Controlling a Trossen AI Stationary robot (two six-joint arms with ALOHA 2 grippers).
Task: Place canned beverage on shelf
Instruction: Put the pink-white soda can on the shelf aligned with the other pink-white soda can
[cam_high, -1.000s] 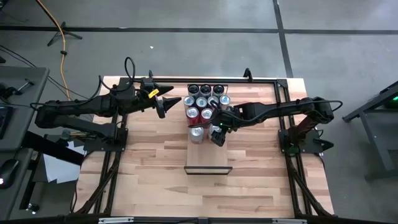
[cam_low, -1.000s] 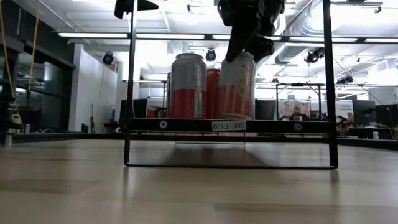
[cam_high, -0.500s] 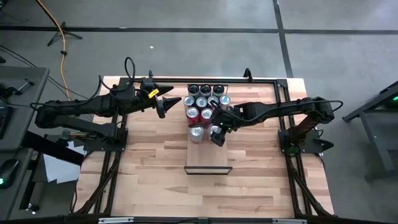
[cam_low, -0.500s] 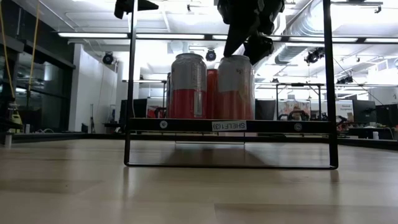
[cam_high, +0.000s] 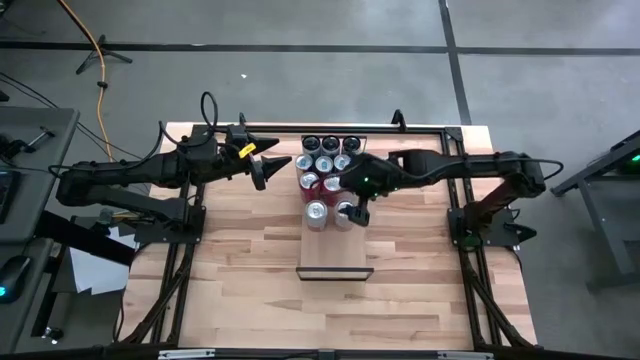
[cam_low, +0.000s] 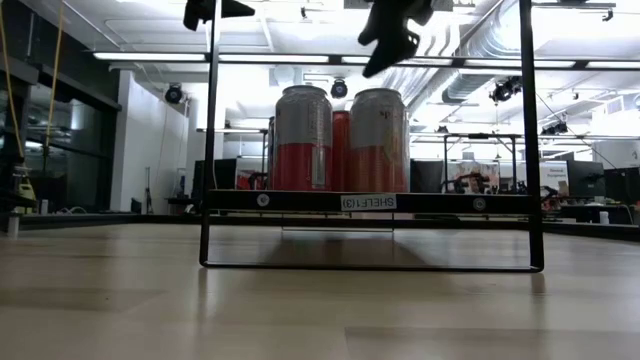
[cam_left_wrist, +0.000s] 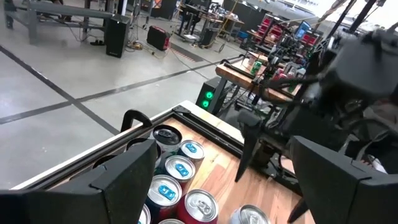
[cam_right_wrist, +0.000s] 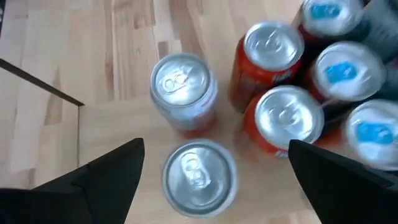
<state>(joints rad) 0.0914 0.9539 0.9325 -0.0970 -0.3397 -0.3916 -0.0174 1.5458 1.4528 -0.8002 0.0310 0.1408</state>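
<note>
The right hand (cam_low: 392, 38) has let go of the can (cam_low: 378, 140) it was holding a second ago and has risen clear of it. Its fingers are spread wide and empty, above the can's top with a clear gap in the low view. The can now stands upright on the shelf (cam_low: 370, 201), just beside another can (cam_low: 303, 138) in the front row, with a red one (cam_low: 342, 150) showing between them from behind. From above, the right hand (cam_high: 356, 207) hangs over the near edge of the group of cans (cam_high: 328, 165) that fills the far end of the shelf (cam_high: 335, 258), whose near half is bare. The right wrist view looks straight down on the released can (cam_right_wrist: 198, 173), standing free between the dark fingers (cam_right_wrist: 99, 177).

I judge this placement nearly done; what remains is a little more adjusting before the arm pulls away without knocking the row.

The left hand (cam_high: 272, 161) waits beside the cans, over the desk (cam_high: 240, 260), fingers wide and holding nothing.

In the low view the front cans hide the rows behind them, and the right hand is cut off at the picture's top. From above, the right arm covers part of the can cluster, so an exact count is not possible.
</note>
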